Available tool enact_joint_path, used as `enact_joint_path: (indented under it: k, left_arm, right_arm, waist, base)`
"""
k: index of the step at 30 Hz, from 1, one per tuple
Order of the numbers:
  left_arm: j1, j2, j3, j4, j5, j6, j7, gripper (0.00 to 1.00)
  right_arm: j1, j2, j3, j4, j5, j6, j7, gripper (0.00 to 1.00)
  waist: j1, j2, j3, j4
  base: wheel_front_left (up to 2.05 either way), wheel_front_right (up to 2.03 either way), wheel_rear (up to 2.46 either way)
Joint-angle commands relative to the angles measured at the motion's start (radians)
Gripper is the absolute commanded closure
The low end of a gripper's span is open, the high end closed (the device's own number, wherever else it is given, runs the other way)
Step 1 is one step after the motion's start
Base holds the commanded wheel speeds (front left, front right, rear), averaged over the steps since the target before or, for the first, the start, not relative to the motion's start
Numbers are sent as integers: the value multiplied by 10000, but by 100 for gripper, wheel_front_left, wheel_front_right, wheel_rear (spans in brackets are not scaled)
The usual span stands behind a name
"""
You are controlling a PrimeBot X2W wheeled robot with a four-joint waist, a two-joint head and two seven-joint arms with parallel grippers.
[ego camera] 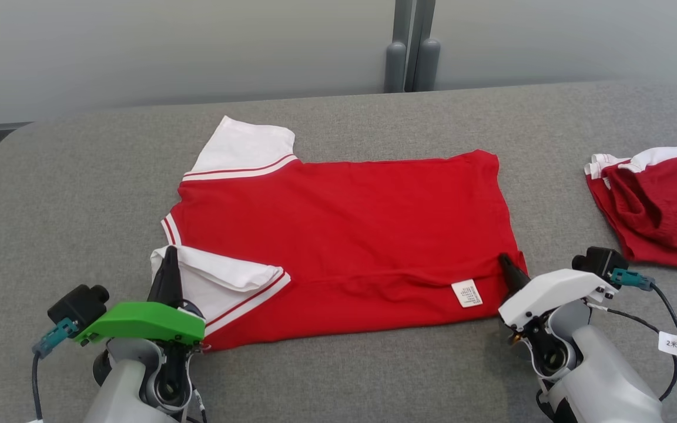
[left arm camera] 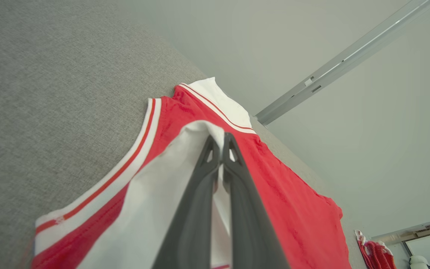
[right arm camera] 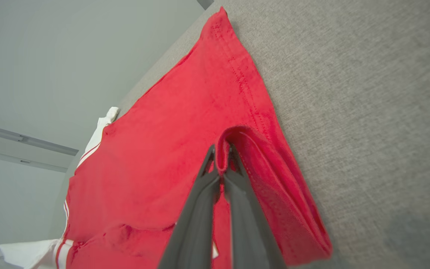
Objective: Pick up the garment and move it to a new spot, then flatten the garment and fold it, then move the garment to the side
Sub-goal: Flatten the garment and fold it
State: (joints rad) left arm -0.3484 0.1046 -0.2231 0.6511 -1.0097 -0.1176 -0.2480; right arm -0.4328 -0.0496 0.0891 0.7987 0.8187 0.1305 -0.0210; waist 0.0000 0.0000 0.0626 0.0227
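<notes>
The garment (ego camera: 344,235), a red shirt with white sleeves, lay spread nearly flat, with its neck opening (ego camera: 170,229) toward the robot's left and its hem toward the right. A grey padded table (ego camera: 80,194) lay under it, with bare cloth on every side. The far sleeve (ego camera: 247,147) stuck out flat from the garment's far left corner, edged with a thin red stripe. The near sleeve (ego camera: 227,282) was turned in over the red body at the near left corner. Along the garment's near edge a strip of red cloth looked folded over, and a small white label (ego camera: 467,293) sat on that strip close to the hem end.

The left gripper (ego camera: 170,258) was at the garment's near left corner. Its dark fingers were pressed together on the white cloth of the near sleeve, and in the left wrist view the cloth was draped over their tips. The right gripper (ego camera: 506,264) was at the near right corner, just past the label. Its fingers were clamped on the doubled hem, and in the right wrist view a loop of the hem stood up between their tips.

A second garment (ego camera: 656,205), also red with white trim, lay crumpled to the right of the garment, well apart from it. Beyond the garment's far edge, past the table's rim, rose a pale grey wall (ego camera: 168,47) with two grey posts (ego camera: 412,59) side by side. A small white tag (ego camera: 674,344) hung on a cable well out to the right of the right gripper, beside its wrist.
</notes>
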Motion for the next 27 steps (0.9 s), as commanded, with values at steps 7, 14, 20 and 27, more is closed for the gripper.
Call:
enact_joint_path:
  k: [7,14,20,27]
  left_arm:
    - [-814,26,-366,949,371,-116,-91,100]
    - [-1341,-22,-694,1809,452,-135,-129,100]
    - [-1683,88,-863,2436,478,-140,-159,0]
    - [-1849,95,-1063,2705,275,-140,-176,0]
  right_arm:
    - [-692,-22,452,722,338,3,-376,100]
    - [-1147,-22,872,1289,655,3,-659,100]
    - [-1447,-20,1395,1475,1001,3,-887,0]
    - [-1571,-21,1737,1460,1300,3,-1364,0]
  waist:
    - [0,0,277,-48]
    - [0,0,379,-130]
    - [0,0,382,-232]
    - [0,0,337,-275]
  base:
    - [0,0,0]
    - [0,0,0]
    - [0,0,0]
    - [0,0,0]
